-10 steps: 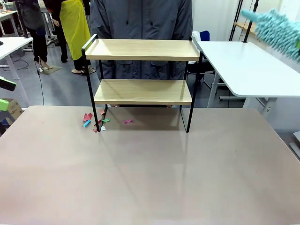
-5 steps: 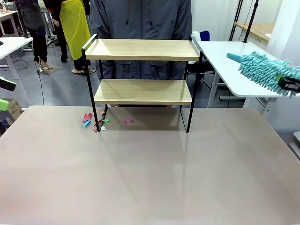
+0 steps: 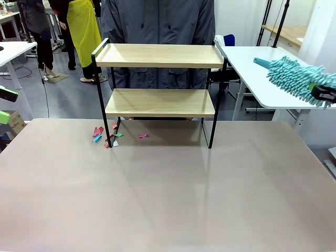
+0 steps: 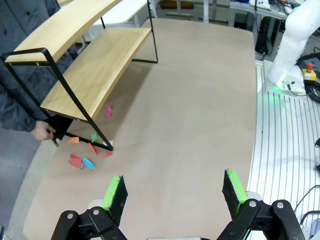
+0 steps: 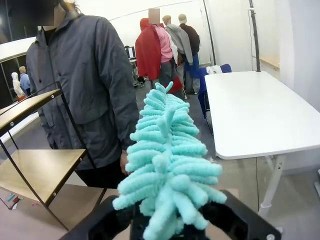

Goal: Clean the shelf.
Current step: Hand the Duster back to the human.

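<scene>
The right gripper [image 3: 326, 93], clamped on the fluffy tip of a turquoise microfibre duster [image 3: 294, 79], holds the handle out ahead of it, pointing toward the shelf [image 3: 160, 86], which stands well off to its left at the far edge of the table [image 3: 168, 199]. Held this way, the duster looks ready for someone to take by the handle. The left gripper [image 4: 174, 192] hangs with its fingers spread wide and nothing between them; the shelf lies ahead and to its left. Small coloured paper scraps [image 3: 105, 135] lie on the tabletop around the shelf's left foot, likely debris brushed off the boards. Both boards look bare. A person in a grey jacket [image 3: 157, 26] stands just behind the shelf. The tabletop is smooth and beige; a white table [image 3: 273, 73] stands beyond the duster.
</scene>
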You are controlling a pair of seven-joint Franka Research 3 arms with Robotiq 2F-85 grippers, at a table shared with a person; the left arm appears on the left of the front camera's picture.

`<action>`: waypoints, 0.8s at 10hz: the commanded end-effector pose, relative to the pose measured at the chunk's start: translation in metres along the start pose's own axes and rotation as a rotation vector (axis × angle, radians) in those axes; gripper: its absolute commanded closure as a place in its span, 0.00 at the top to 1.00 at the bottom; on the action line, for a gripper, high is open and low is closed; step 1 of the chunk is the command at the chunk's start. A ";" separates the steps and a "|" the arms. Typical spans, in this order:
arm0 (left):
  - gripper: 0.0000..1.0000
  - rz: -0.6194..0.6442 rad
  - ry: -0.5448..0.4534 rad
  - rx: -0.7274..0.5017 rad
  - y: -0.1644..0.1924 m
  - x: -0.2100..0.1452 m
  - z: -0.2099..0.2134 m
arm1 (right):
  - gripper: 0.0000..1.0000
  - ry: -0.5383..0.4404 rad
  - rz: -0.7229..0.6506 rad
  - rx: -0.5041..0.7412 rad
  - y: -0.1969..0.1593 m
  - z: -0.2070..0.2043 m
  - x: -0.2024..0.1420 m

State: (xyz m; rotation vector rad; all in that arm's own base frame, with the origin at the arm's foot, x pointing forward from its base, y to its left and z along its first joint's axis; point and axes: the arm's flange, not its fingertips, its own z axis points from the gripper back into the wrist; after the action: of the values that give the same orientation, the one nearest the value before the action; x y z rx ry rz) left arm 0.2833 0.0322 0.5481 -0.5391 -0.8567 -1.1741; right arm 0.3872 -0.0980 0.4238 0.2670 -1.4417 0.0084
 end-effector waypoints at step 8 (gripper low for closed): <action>1.00 -0.015 -0.024 -0.003 0.002 0.001 0.000 | 0.17 0.011 0.007 -0.010 0.001 0.002 0.004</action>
State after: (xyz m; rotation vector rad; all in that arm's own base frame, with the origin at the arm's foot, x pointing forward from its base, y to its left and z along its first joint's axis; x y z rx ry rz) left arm 0.2833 0.0322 0.5481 -0.5389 -0.8570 -1.1747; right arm 0.3868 -0.0977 0.4239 0.2666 -1.4394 0.0071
